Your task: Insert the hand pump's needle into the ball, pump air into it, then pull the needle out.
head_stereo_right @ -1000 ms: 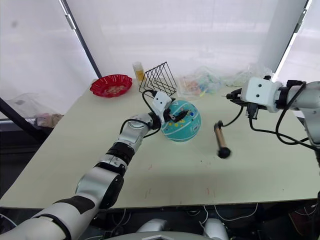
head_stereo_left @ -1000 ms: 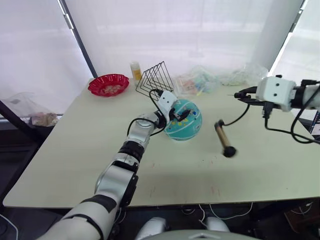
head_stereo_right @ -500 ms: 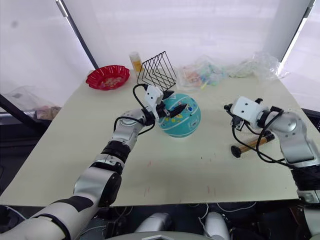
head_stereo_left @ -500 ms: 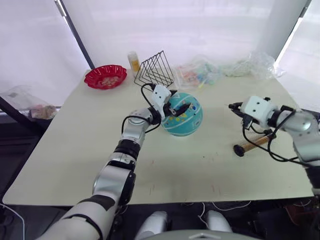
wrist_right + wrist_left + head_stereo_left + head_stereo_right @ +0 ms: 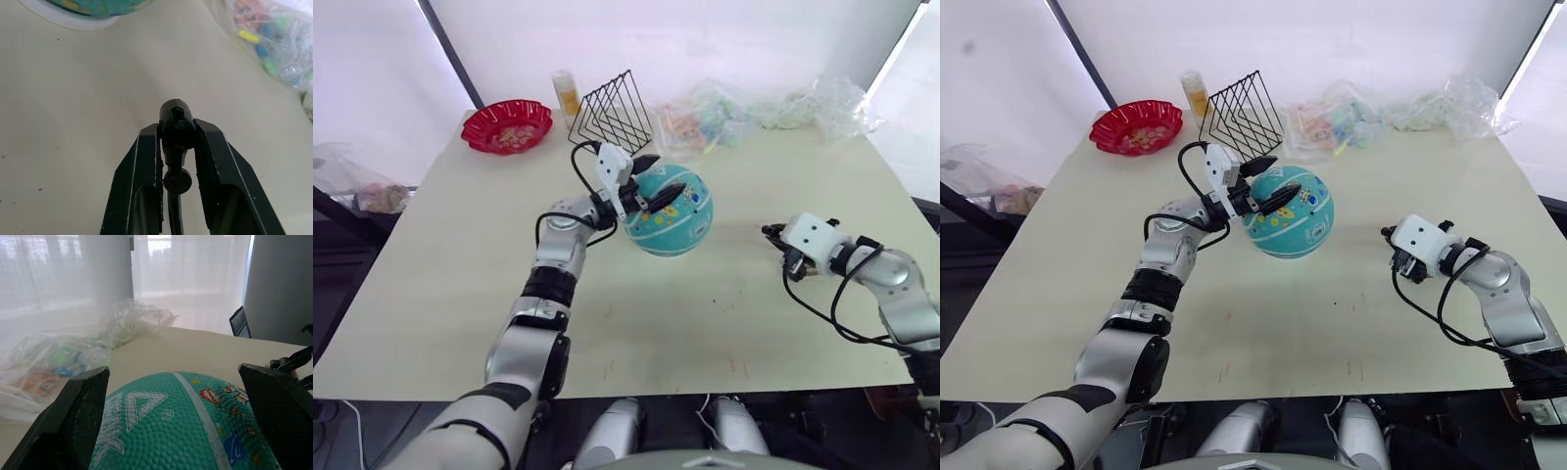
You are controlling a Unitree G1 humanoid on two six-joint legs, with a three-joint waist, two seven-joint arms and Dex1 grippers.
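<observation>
The ball [image 5: 1287,211] sits near the middle of the tabletop [image 5: 1263,313], and the left hand [image 5: 1268,184] reaches over its top with both fingers spread wide, one on each side of the teal surface, as the left wrist view also shows. Well apart from it, the right hand [image 5: 176,147] hovers low over the tabletop, its two fingers pinched narrowly on the black fitting of the needle [image 5: 176,122], with the thin black hose [image 5: 1420,313] looping down from it. Beyond the ball stand a red bowl [image 5: 1136,127], a black wire rack [image 5: 1244,116] and clear plastic bags [image 5: 1381,103].
</observation>
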